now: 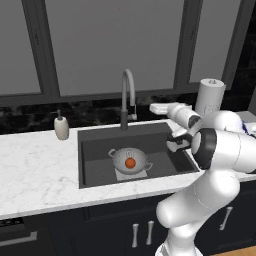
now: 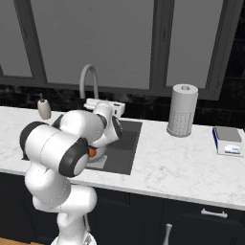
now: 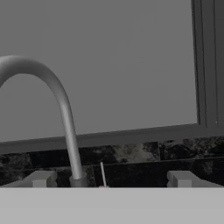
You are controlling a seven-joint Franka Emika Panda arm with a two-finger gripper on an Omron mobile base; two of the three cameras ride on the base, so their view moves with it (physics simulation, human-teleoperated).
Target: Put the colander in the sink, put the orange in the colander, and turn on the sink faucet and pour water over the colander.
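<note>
The white marble counter (image 1: 35,175) runs wide from left to right below tall grey window panes (image 1: 115,40) with a dark stone backsplash behind it, and the sink (image 1: 95,150) is cut into it, a dark basin with a lighter square patch on its floor. The sink faucet (image 1: 127,95) rises from the sink's far rim, its spout arching toward the near side over the basin. The colander (image 1: 131,160) sits upright on the sink floor, toward the near side and over the lighter patch, with open basin around it on the left and far sides. The orange (image 1: 130,162) rests inside the colander, at its middle. The gripper (image 3: 111,179) hangs above the right part of the sink, raised well clear of the colander and to its right, aimed at the faucet; in the hand view its two tips stand wide apart, one on each side of the faucet's base, though how near they are to the faucet is hard to judge. A beige soap dispenser (image 1: 61,127) stands on the counter left of the sink, and a paper towel roll (image 2: 183,116) stands to the far right.
</note>
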